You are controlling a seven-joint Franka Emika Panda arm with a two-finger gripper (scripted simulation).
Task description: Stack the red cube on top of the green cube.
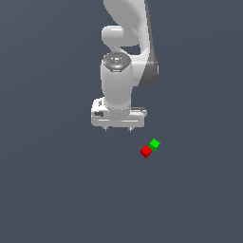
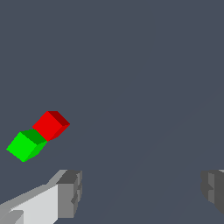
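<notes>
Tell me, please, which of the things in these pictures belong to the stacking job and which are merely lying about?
Belonging to the job:
- red cube, on the surface, right beside the green one
- green cube, not yet stacked on
- hand, open and empty, off to one side of both cubes

Lying about:
- nothing else; only the bare grey surface shows

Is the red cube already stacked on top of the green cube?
No, the red cube sits on the surface right beside the green cube, while the open gripper holds nothing.
</notes>
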